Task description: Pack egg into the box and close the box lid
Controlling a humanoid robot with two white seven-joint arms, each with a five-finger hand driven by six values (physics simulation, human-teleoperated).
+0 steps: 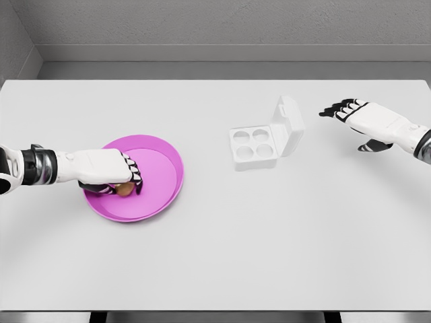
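A brown egg [124, 190] lies in the pink plate [165, 176] at the table's left. My left hand [114, 176] reaches over the plate with its fingers curled around the egg, which shows only partly under them. The white egg box [256, 146] sits at centre right with several round wells and its lid [289, 125] standing open on the right side. My right hand [353, 113] hovers to the right of the box, fingers spread and holding nothing.
The white table [215, 256] stretches wide in front and between the plate and the box. A grey wall runs behind the table's far edge.
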